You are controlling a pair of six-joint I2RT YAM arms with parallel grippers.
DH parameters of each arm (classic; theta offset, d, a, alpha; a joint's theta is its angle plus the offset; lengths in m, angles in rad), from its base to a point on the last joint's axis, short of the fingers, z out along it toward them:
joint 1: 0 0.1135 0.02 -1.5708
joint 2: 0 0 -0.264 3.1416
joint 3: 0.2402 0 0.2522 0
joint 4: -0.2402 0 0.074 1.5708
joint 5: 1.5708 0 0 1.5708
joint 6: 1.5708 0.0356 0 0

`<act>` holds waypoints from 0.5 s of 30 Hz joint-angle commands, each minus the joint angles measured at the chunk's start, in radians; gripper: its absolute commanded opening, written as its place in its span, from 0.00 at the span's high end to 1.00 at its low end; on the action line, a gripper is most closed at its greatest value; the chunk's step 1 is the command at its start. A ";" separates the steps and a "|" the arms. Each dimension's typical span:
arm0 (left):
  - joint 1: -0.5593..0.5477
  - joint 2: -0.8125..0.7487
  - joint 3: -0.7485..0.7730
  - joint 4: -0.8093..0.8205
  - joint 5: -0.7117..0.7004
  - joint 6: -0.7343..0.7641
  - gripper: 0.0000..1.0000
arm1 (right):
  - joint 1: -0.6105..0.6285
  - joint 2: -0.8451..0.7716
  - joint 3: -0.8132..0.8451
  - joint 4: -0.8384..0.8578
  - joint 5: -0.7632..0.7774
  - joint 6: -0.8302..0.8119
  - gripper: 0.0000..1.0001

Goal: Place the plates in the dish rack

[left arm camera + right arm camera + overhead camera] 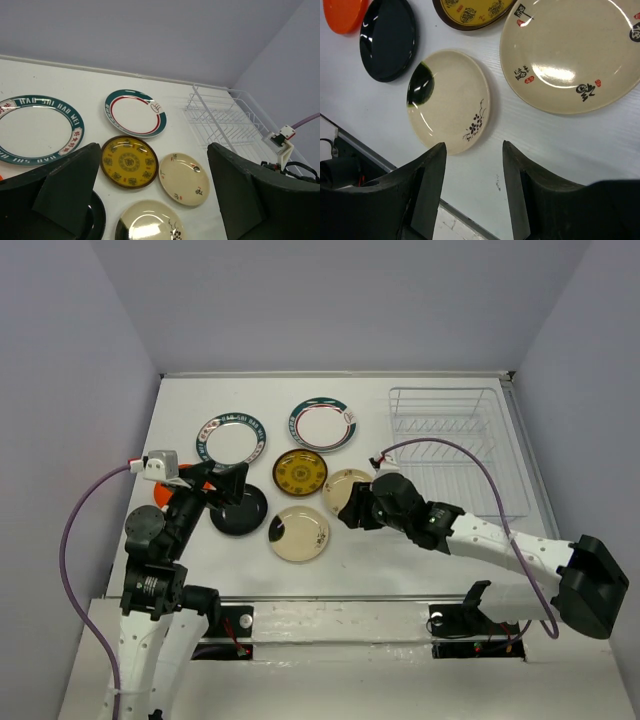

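**Seven plates flat on the tabletop; rack unloaded**

The dish rack (445, 440), upper right, holds nothing. On the tabletop (180, 420) lie two dark-rimmed white plates (232, 438), two cream plates (298, 534), one mustard plate (300, 472), one black plate (387, 37) and one orange plate (342, 12). The left fingers are spread wide and the right fingers half open, both empty. Risk: a low rim could slip the fingers, so a cream plate is shoved into its mustard neighbour.

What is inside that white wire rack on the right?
Nothing that I can see: the white wire dish rack holds only its own bare slots. A purple cable crosses over its near part, hiding little.
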 commanded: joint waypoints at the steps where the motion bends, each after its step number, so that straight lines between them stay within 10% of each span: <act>1: 0.007 -0.006 0.034 0.036 0.043 0.016 0.01 | 0.012 -0.002 -0.054 0.134 0.003 0.057 0.44; 15: 0.006 -0.006 0.024 0.069 0.091 0.013 0.01 | 0.012 0.154 -0.102 0.321 -0.090 0.153 0.44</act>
